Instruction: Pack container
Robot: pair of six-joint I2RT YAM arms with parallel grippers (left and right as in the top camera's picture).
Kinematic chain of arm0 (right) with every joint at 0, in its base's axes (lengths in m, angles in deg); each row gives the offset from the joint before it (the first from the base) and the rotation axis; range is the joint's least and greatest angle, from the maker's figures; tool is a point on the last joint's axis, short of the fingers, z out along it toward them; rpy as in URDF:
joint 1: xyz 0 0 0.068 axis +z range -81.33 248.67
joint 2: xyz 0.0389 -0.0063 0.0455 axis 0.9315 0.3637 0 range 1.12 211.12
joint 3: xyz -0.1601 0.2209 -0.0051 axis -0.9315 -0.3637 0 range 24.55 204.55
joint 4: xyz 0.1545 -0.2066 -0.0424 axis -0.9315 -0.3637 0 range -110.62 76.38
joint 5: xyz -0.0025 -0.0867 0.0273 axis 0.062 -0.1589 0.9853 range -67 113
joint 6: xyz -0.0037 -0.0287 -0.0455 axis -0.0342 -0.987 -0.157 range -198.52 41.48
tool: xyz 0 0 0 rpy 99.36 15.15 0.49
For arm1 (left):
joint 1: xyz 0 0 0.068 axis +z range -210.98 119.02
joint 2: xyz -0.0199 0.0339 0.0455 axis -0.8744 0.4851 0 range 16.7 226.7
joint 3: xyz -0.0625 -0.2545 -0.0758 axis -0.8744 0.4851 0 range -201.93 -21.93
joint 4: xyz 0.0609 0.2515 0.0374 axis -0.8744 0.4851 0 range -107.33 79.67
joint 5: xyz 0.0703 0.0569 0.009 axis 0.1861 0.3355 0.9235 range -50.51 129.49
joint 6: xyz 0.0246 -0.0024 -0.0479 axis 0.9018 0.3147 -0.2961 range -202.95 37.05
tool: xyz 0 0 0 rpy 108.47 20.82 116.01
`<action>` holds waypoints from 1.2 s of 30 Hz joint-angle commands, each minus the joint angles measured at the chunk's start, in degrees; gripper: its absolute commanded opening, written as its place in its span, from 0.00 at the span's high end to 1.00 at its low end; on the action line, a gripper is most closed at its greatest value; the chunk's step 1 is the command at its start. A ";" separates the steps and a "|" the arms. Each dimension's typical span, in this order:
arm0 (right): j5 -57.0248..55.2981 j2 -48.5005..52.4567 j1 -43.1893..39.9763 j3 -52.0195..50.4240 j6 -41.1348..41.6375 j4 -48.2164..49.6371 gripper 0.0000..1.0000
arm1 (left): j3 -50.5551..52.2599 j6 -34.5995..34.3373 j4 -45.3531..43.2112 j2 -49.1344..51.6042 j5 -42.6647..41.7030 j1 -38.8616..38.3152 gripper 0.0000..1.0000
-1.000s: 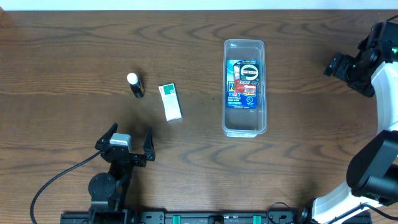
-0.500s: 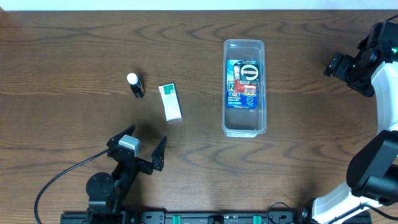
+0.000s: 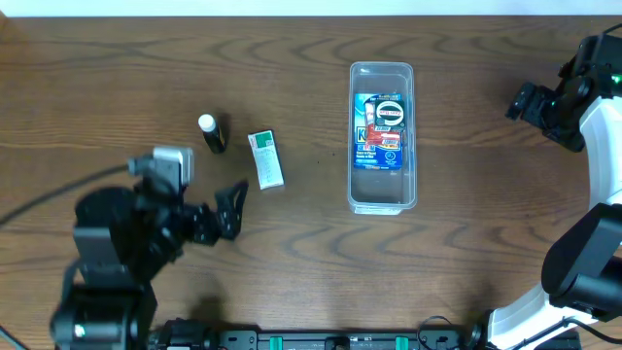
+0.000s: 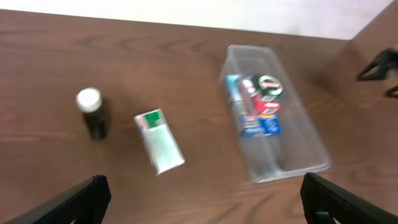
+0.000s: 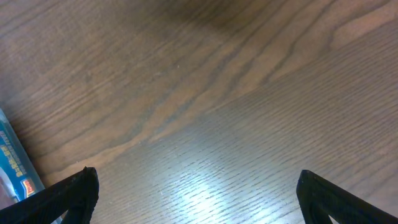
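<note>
The container (image 3: 408, 146) is a long clear bin right of the table's middle, with a blue printed packet (image 3: 381, 131) lying inside. It also shows in the left wrist view (image 4: 305, 146), holding the packet (image 4: 255, 109). A green-and-white box (image 3: 264, 159) and a small black bottle with a white cap (image 3: 211, 133) lie on the table to its left; the left wrist view shows the box (image 4: 160, 142) and the bottle (image 4: 92, 113) too. My left gripper (image 3: 216, 216) is open and empty, raised just short of the box. My right gripper (image 3: 533, 103) is open and empty, to the right of the container.
The dark wooden table (image 3: 466, 262) fills all views. The left arm's cable (image 3: 58, 190) trails to the left. In the right wrist view a blue packet edge (image 5: 15, 165) shows at the left, with bare wood (image 5: 205, 124) under the open fingers.
My left arm has lifted from the front edge and swung up and forward toward the green-and-white box, still open. The right arm and the objects have not moved.
</note>
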 commanded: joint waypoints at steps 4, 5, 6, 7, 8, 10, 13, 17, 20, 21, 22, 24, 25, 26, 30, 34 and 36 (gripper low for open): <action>-0.42 0.11 -0.09 -0.22 0.26 0.09 0.01 | -12.83 -10.56 10.47 11.26 6.14 -3.41 0.02; -0.42 0.11 -0.09 -0.22 0.26 0.09 0.01 | -15.21 -11.87 13.75 13.86 8.85 -4.61 0.02; -0.42 0.11 -0.09 -0.22 0.26 0.09 0.01 | -18.05 -13.75 17.75 17.25 12.13 -6.21 0.02; -0.42 0.11 -0.09 -0.22 0.26 0.09 0.01 | -21.11 -14.69 21.75 20.94 14.64 -7.93 0.02; -0.42 0.11 -0.09 -0.22 0.26 0.09 0.01 | -23.28 -15.19 24.28 23.58 16.06 -9.20 0.02; -0.42 0.11 -0.09 -0.22 0.26 0.11 0.01 | -28.15 -15.89 28.83 30.12 17.79 -12.68 0.02; -0.42 0.11 -0.09 -0.22 0.26 0.09 0.01 | -32.26 -16.26 27.12 37.53 15.87 -16.79 0.02; -0.42 0.11 -0.09 -0.22 0.26 0.09 0.01 | -32.52 -17.53 23.96 42.69 12.59 -18.58 0.02; -0.42 0.11 -0.09 -0.22 0.26 0.09 0.01 | -32.50 -26.64 23.34 45.94 16.65 -17.73 0.02; -0.42 0.11 -0.09 -0.22 0.26 0.09 0.01 | -32.50 -27.23 22.93 47.10 17.94 -17.27 0.02; -0.42 0.11 -0.11 -0.22 0.26 0.09 0.01 | -32.50 -26.82 22.43 48.09 18.86 -17.00 0.02; -0.42 0.11 -0.09 -0.22 0.26 0.09 0.01 | -32.50 -24.20 21.11 50.45 19.06 -16.68 0.02; -0.42 0.11 -0.09 -0.22 0.26 0.09 0.01 | -32.50 -23.74 20.90 51.67 19.08 -16.68 0.02; -0.42 0.11 -0.09 -0.22 0.26 0.09 0.01 | -32.50 -23.76 21.07 53.09 19.93 -16.68 0.02; -0.42 0.11 -0.09 -0.22 0.26 0.09 0.01 | -32.44 -21.11 22.08 59.04 25.79 -16.61 0.02; -0.42 0.11 -0.04 -0.22 0.26 0.09 0.01 | -32.39 -18.01 21.66 63.95 25.97 -16.63 0.02; -0.42 0.11 -0.04 -0.22 0.26 0.09 0.01 | -32.39 -18.93 21.42 65.99 26.03 -16.59 0.02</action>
